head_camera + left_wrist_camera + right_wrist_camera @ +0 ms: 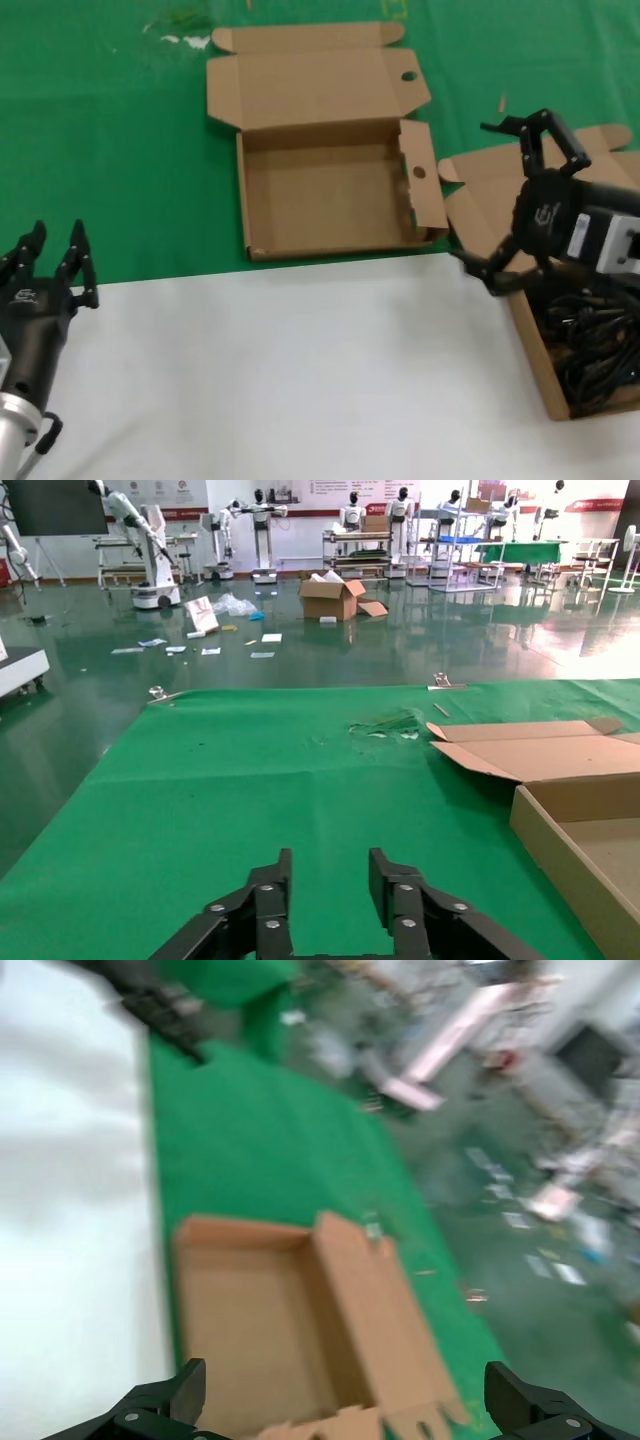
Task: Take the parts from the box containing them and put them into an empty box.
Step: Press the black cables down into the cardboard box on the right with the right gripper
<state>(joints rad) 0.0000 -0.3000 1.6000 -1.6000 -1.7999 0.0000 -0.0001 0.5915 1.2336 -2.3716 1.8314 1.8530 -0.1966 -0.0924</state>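
Observation:
The empty box (pixel 330 200) lies open at the middle of the green cloth, with round holes in its lid tab and side flap. It also shows in the right wrist view (pixel 260 1330) and partly in the left wrist view (pixel 585 855). The box containing the parts (pixel 535 360) sits at the right edge, with black power cords (pixel 600 345) piled inside. My right gripper (pixel 473 192) is wide open and empty, above that box's open lid, facing the empty box. In its own view the right gripper (pixel 345 1405) frames the empty box. My left gripper (pixel 58 235) is open and empty at the lower left.
The green cloth (pixel 100 140) covers the far half of the table and a white surface (pixel 280 380) the near half. The cord box's plain lid (pixel 480 175) lies open between the two boxes. The left gripper (pixel 330 875) hovers over bare green cloth.

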